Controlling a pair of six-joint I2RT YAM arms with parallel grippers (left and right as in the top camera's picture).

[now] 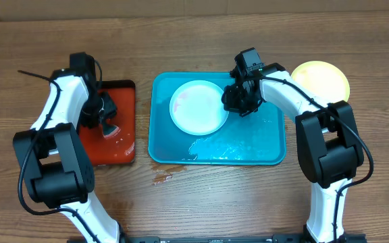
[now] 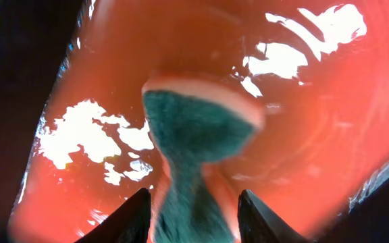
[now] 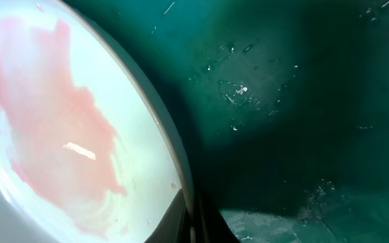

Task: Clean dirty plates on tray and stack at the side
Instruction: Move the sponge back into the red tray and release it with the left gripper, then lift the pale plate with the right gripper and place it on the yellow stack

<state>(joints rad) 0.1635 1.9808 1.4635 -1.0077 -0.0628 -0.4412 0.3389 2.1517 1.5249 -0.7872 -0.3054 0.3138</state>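
Mint plate (image 1: 196, 108) in tray (image 1: 262, 145): right jaws pinch its right rim. Left jaws open above sponge (image 2: 198, 128) on red tray (image 1: 123, 145), well apart, on plate's left.

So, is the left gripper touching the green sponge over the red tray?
Not touching. The left wrist view shows it: the sponge sits between the fingers of the left gripper, but they are opening and do not press its sides.
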